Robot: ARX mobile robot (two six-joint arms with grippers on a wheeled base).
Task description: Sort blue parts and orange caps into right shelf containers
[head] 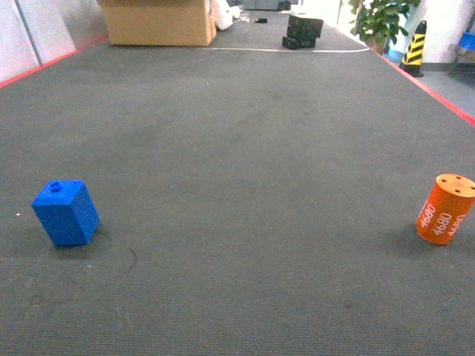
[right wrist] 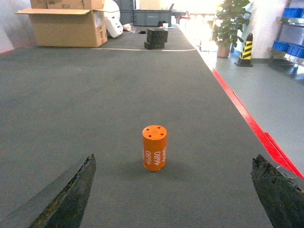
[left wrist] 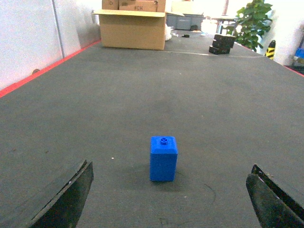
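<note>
A: Now, surroundings first. What sits on the grey floor mat (head: 245, 185) besides the two parts?

B: At the far end, a cardboard box (head: 157, 22) near the far left corner and a stack of black blocks (head: 302, 32) right of centre, just past a white line across the mat. A potted plant (head: 380, 18) and a yellow-and-black striped post (head: 415, 46) stand beyond the far right corner. Red tape (head: 434, 90) borders the right edge; the left edge has the same. In the right wrist view, shelving with blue bins (right wrist: 292, 12) shows far right, off the mat.

A: Anything in the way of the parts?

B: Open mat lies around both. The blue part (head: 65, 213) stands near the left edge in the head view, stud up. The orange cap (head: 445, 209) stands upright at the right edge of that view, "4680" on its side, holes on top. The two are well apart.

A: Claws?

B: Left gripper (left wrist: 168, 194): jaws spread wide, black fingers (left wrist: 66, 197) in the lower corners of the left wrist view, touching nothing; the block stands on the mat ahead, between them. Right gripper (right wrist: 173, 194): also spread wide, holding nothing; the cap stands ahead, centred between its fingers (right wrist: 61, 199).
</note>
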